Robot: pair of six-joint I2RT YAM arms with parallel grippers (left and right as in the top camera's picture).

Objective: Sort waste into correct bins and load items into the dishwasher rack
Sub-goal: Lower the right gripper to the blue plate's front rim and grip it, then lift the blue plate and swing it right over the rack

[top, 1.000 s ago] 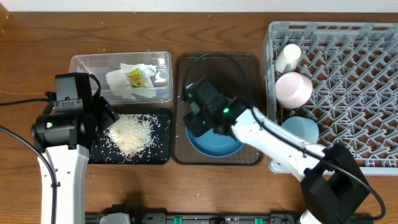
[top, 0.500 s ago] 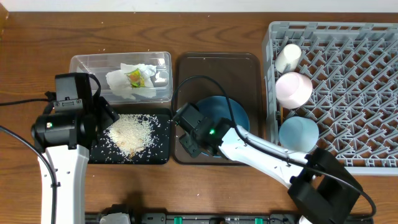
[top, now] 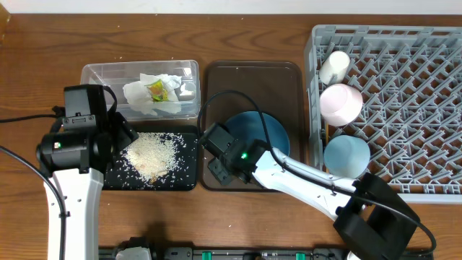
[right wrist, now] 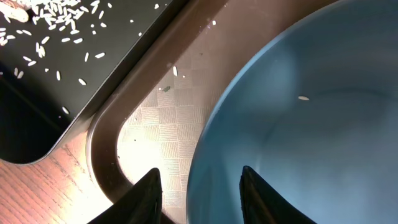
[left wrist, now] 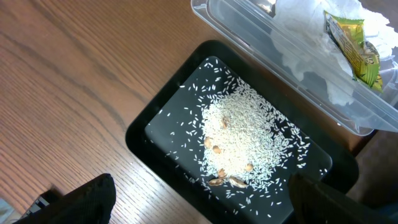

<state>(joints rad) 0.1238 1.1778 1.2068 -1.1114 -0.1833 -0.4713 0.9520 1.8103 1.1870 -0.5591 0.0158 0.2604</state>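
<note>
Wooden bench (top: 216,14): right end effector (right wrist: 199,182) just slid to the rim of the large dark-blue round plate (right wrist: 298,124), open astride it, empty, so a grab looks next.

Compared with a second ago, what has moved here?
The right end effector pulled back from over the middle of the tray to the near-left rim of the plate, where it now sits open astride the rim. The plate shifted a little toward the back right; rice and left arm stayed put.
</note>
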